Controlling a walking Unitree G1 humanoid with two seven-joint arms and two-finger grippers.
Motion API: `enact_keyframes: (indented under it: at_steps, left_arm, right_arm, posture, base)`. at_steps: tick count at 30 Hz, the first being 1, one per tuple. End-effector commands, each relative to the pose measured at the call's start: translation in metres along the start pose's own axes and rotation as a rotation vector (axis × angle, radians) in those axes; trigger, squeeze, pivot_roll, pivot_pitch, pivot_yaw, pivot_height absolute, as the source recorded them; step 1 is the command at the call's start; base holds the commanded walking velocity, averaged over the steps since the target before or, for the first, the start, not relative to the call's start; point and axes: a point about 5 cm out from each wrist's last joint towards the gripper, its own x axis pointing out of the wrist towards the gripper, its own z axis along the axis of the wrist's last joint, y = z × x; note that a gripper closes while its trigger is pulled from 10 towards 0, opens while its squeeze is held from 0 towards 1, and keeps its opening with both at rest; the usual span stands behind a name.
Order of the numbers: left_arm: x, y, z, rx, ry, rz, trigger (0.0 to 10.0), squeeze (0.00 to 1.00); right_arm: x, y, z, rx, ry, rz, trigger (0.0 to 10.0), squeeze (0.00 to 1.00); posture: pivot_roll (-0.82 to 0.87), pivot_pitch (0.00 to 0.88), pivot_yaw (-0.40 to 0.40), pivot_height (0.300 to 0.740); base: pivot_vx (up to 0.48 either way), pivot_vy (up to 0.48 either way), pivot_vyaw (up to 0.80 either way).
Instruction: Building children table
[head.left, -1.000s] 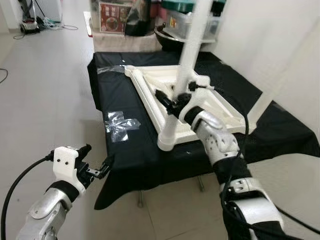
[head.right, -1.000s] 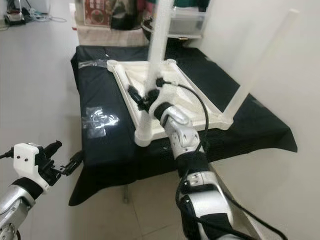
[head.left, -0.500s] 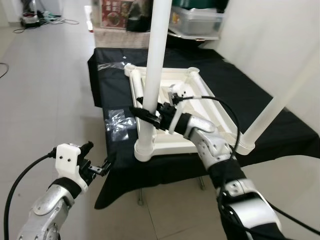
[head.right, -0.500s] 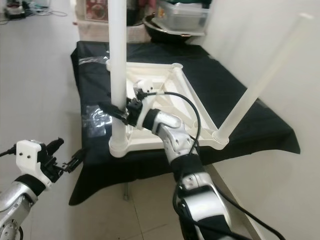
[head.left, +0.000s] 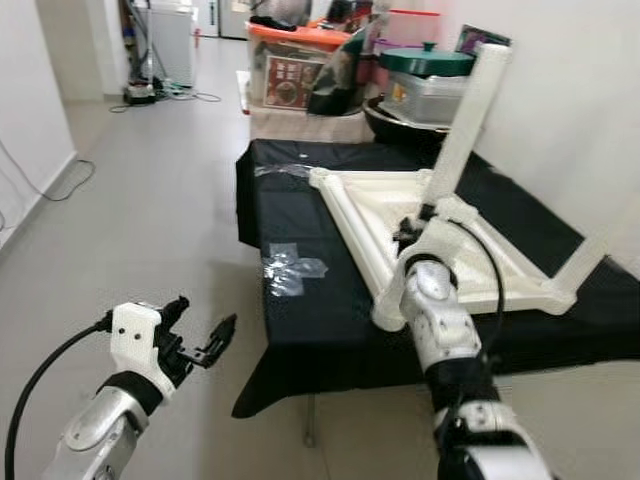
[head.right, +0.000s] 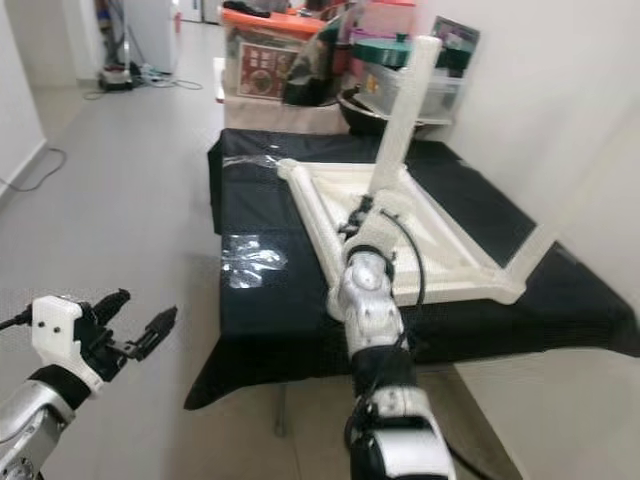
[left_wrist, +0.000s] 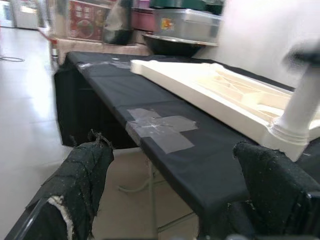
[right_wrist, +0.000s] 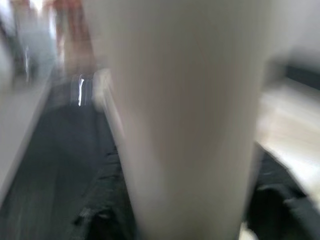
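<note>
Still standing in the near-left corner, the white table leg (head.left: 466, 128) is now leaning over the upturned tabletop (head.left: 455, 240), its lower end hidden behind the right forearm, its top tilting up toward the far right. Half a second ago that leg was standing in the near-left corner socket; now that near corner socket (head.left: 388, 316) is still holding the leg, with the right gripper gripping it in place. Much of the scene shift is the head camera moving, mind, and the leg is still at the same corner of the frame.

The right gripper (head.left: 412, 228) is working low on the leg, and in the right wrist view the leg (right_wrist: 185, 115) is looming between the black fingers (right_wrist: 107, 200), so it is clamped around it. One other leg (head.left: 600, 245) is already standing in the right corner, slanting up the wall.

My read: fitting is only partly done, and the next seating calls for the leg to be squared to its socket before pressing.

The left gripper (head.left: 200, 343) is hanging out over the floor, near left, fingers spread and holding nothing. Clear tape (head.left: 292, 268) is sticking to the black cloth-covered table (head.left: 300, 330), and storage bins (head.left: 300, 60) are sitting at the far end.
</note>
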Motion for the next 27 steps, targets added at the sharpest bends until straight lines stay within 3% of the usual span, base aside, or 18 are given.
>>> enact_keyframes:
  at_steps: [1,2,3,4,5,6,7,8,11,17,18,19,22,24,26,27]
  left_arm:
    - [0.002,-0.002,-0.003,-0.004,0.014,-0.018,10.0,0.00]
    - [0.003,-0.001,-0.003,-0.005,0.014,-0.016,10.0,0.00]
    - [0.003,-0.001,-0.003,-0.005,0.014,-0.016,10.0,0.00]
    - [0.003,-0.001,-0.003,-0.005,0.012,-0.015,10.0,0.00]
    - [0.003,-0.001,-0.003,-0.006,0.012,-0.015,10.0,0.00]
    - [0.004,-0.001,-0.003,-0.007,0.011,-0.015,10.0,0.00]
    - [0.004,-0.001,-0.003,-0.007,0.011,-0.015,10.0,0.00]
    - [0.004,-0.001,-0.003,-0.007,0.010,-0.015,10.0,0.00]
    - [0.006,-0.001,-0.003,-0.007,0.008,-0.014,10.0,0.00]
    - [0.006,-0.001,-0.003,-0.007,0.008,-0.011,10.0,0.00]
    - [0.006,-0.001,-0.003,-0.006,0.008,-0.009,10.0,0.00]
    - [0.005,-0.001,-0.003,-0.005,0.007,-0.006,10.0,0.00]
    - [0.005,-0.001,-0.003,-0.005,0.007,-0.006,10.0,0.00]
    - [0.004,-0.001,-0.003,-0.005,0.006,-0.003,10.0,0.00]
    - [0.004,-0.001,-0.003,-0.005,0.006,-0.003,10.0,0.00]
    - [0.004,-0.001,-0.003,-0.006,0.005,-0.005,10.0,0.00]
  right_arm:
    - [-0.001,0.030,0.006,0.038,0.005,0.306,10.0,1.00]
    - [-0.004,0.045,0.023,0.089,-0.047,0.530,10.0,1.00]
    - [-0.004,0.045,0.023,0.089,-0.047,0.530,10.0,1.00]
    - [-0.010,0.055,0.039,0.120,-0.115,0.768,10.0,0.00]
    - [-0.016,0.060,0.050,0.132,-0.157,0.899,10.0,0.00]
    - [-0.015,0.058,0.052,0.070,-0.181,0.987,10.0,0.00]
    - [-0.015,0.058,0.052,0.070,-0.181,0.987,10.0,0.00]
    - [-0.012,0.057,0.052,0.011,-0.182,1.032,10.0,0.00]
    - [-0.005,0.060,0.049,-0.090,-0.168,1.061,10.0,0.00]
    - [-0.005,0.069,0.050,-0.098,-0.172,1.046,10.0,0.00]
    - [0.003,0.070,0.050,-0.083,-0.161,0.926,0.0,0.00]
    - [0.016,0.060,0.049,-0.090,-0.124,0.648,0.0,0.00]
    - [0.016,0.060,0.049,-0.090,-0.124,0.648,0.0,0.00]
    - [0.031,0.018,0.033,-0.009,0.014,0.089,0.0,0.00]
    - [0.031,0.018,0.033,-0.009,0.014,0.089,0.0,0.00]
    - [0.029,0.000,0.018,0.006,0.072,-0.084,0.0,0.00]
  posture:
    - [0.15,0.000,-0.135,0.740]
    - [0.15,0.000,-0.134,0.740]
    - [0.15,0.000,-0.134,0.740]
    - [0.15,0.000,-0.135,0.740]
    - [0.15,0.000,-0.135,0.740]
    - [0.16,0.000,-0.142,0.740]
    - [0.16,0.000,-0.142,0.740]
    - [0.17,0.000,-0.148,0.740]
    - [0.18,0.000,-0.153,0.740]
    - [0.18,0.000,-0.156,0.740]
    - [0.19,0.000,-0.161,0.740]
    - [0.20,0.000,-0.165,0.740]
    - [0.20,0.000,-0.165,0.740]
    - [0.19,0.000,-0.159,0.740]
    - [0.19,0.000,-0.159,0.740]
    - [0.18,0.000,-0.154,0.740]
  base:
    - [0.000,0.000,0.00]
    - [0.000,0.000,0.00]
    - [0.000,0.000,0.00]
    - [0.000,0.000,0.00]
    - [0.000,0.000,0.00]
    - [0.000,0.000,0.00]
    - [0.000,0.000,0.00]
    - [0.000,0.000,0.00]
    - [0.000,0.000,0.00]
    - [0.000,0.000,0.00]
    - [0.000,0.000,0.00]
    - [0.000,0.000,0.00]
    - [0.000,0.000,0.00]
    - [0.000,0.000,0.00]
    - [0.000,0.000,0.00]
    - [0.000,0.000,0.00]
